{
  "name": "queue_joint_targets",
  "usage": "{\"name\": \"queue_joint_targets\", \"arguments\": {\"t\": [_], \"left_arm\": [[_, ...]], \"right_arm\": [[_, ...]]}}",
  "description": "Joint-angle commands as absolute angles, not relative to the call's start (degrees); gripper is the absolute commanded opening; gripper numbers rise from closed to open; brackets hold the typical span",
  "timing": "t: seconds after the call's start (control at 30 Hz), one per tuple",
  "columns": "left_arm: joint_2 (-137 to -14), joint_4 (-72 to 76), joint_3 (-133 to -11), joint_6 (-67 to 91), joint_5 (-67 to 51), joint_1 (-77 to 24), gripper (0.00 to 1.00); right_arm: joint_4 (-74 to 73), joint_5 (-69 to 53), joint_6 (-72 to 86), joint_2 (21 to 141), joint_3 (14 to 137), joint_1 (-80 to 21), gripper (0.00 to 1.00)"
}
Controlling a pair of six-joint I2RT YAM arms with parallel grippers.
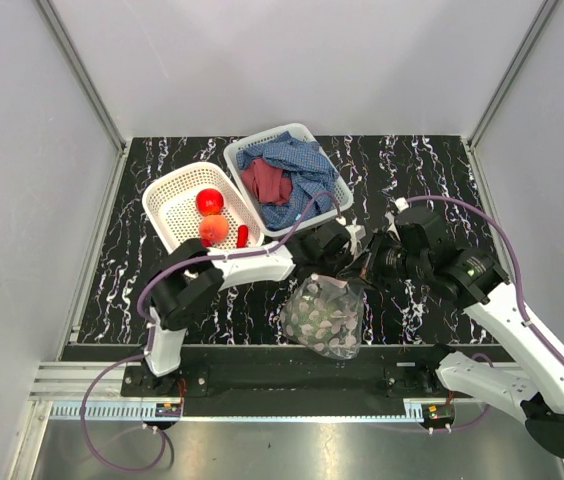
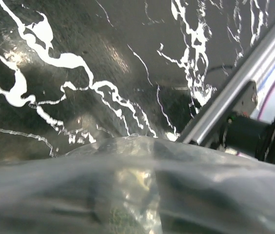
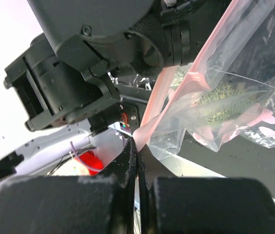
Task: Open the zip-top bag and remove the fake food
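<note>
The zip-top bag [image 1: 324,315] hangs clear and dotted above the table's front edge, held up by its top in my right gripper. My left gripper [image 1: 340,262] is closing on the top from the left; in the left wrist view the bag [image 2: 137,185] fills the bottom and hides the fingers. My right gripper [image 3: 137,146] is shut on the bag's pink zip strip [image 3: 159,102]. A greenish netted patch [image 3: 220,97] shows through the plastic. A red round fruit [image 1: 209,200], an orange-peach fruit [image 1: 214,229] and a red chili [image 1: 242,236] lie in the left white basket [image 1: 167,215].
A second white basket [image 1: 314,137] behind holds a blue cloth [image 1: 302,165] and a red cloth [image 1: 267,182]. A metal rail [image 2: 240,92] runs along the table's front edge. Grey walls close in the left, right and back.
</note>
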State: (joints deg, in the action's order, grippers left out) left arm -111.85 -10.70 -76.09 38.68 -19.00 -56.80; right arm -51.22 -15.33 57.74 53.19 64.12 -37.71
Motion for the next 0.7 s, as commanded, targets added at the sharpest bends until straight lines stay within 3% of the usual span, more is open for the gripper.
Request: {"name": "queue_joint_targets", "arguments": {"t": [0.0, 0.27, 0.47, 0.67], "left_arm": [[-117.1, -12.6, -78.0, 43.6, -11.2, -56.0, 0.31], [-118.2, -10.6, -75.6, 43.5, -12.0, -56.6, 0.28], [-116.5, -7.3, -74.9, 43.6, -10.9, -56.3, 0.01], [-113.4, -8.8, -75.4, 42.3, -9.7, -55.6, 0.0]], "right_arm": [[-47.3, -20.9, 60.4, 49.6, 65.3, -38.5, 0.0], [-47.3, -20.2, 60.5, 49.3, 64.3, -38.4, 0.0], [-47.5, -19.9, 61.1, 48.3, 64.0, -38.5, 0.0], [-48.1, -19.2, 61.5, 47.1, 63.6, -38.4, 0.0]]}}
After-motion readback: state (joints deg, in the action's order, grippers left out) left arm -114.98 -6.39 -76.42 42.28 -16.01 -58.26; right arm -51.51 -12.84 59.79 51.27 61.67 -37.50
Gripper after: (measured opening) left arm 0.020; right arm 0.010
